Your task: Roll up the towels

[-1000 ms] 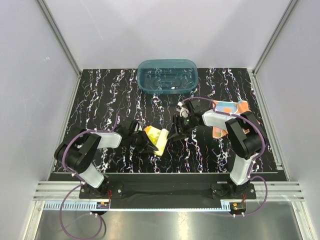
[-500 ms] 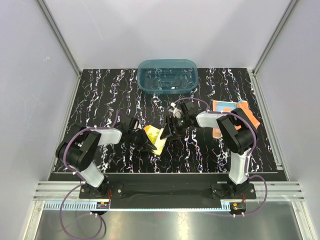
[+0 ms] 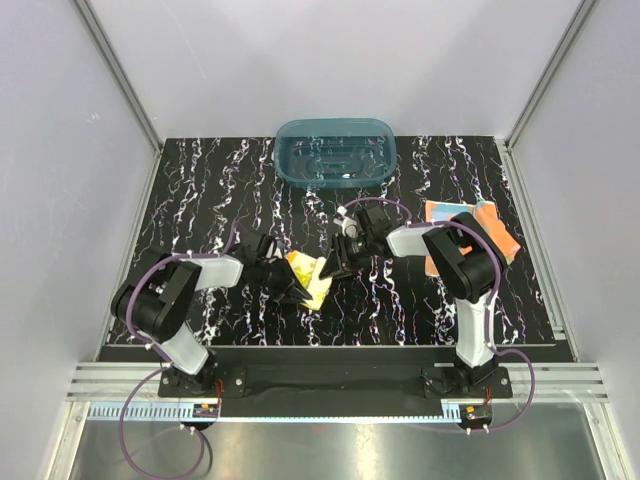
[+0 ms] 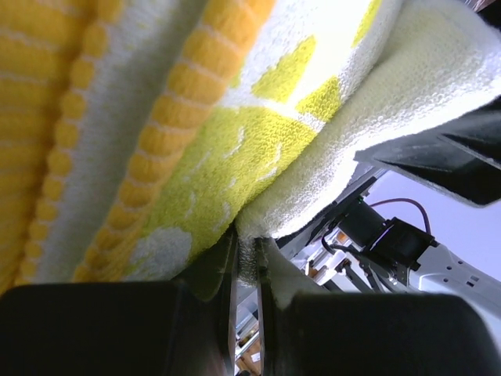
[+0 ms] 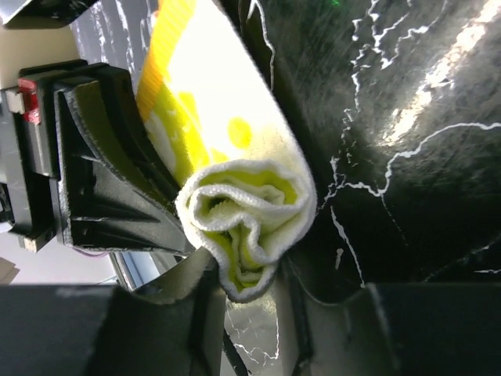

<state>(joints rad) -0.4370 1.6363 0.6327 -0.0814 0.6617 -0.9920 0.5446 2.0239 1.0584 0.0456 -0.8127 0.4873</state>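
My left gripper point(image 4: 247, 270) is nearly closed and pinches a fold of the yellow towel point(image 3: 312, 277) between its pads. My right gripper point(image 5: 249, 296) is partway closed around the rolled end of the same towel, with a finger against each side of the coil. The towel lies between the two grippers, near the middle of the table point(image 3: 200, 190) and a little toward the front edge. The orange towel point(image 3: 444, 213) lies at the right side, partly under my right arm point(image 3: 465, 270), well apart from the yellow one. A teal tub point(image 3: 335, 152) stands at the back edge. Open tabletop lies behind my left arm point(image 3: 185, 290) and between the tub and the grippers.
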